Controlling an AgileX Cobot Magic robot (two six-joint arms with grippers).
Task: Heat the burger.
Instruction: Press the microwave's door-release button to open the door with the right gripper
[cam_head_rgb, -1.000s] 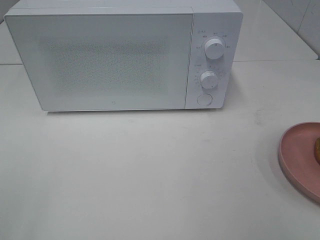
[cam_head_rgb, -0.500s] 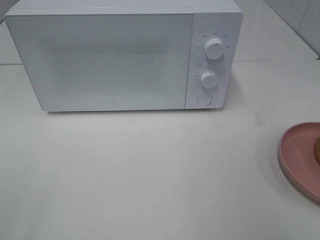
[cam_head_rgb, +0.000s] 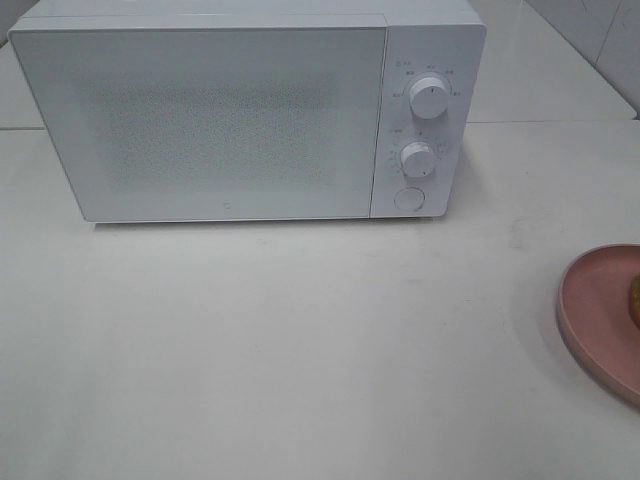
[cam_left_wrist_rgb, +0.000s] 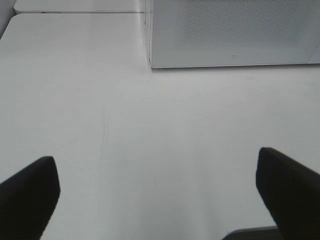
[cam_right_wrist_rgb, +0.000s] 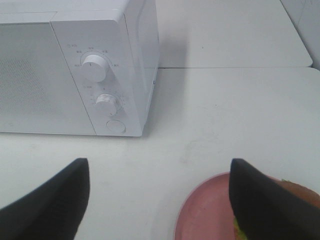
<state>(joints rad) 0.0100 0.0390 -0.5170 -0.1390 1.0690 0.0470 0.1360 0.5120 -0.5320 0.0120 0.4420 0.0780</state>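
Burger sat on the pink plate at the bench right edge, mostly hidden behind a right tool finger. Only glossy brown bun top and a bit of green lettuce showed. Right tool hung by it, jaws wide, nothing between them. Left tool was spread fully over the bench, empty. White microwave was well apart, door closed. Print round its two knobs and the door logo was too small to read.

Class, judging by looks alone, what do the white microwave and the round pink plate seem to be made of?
The white microwave: painted metal or plastic, perhaps; smooth satin surface, crisp edges. The round pink plate: likely matte plastic or ceramic; even colour, raised rim.
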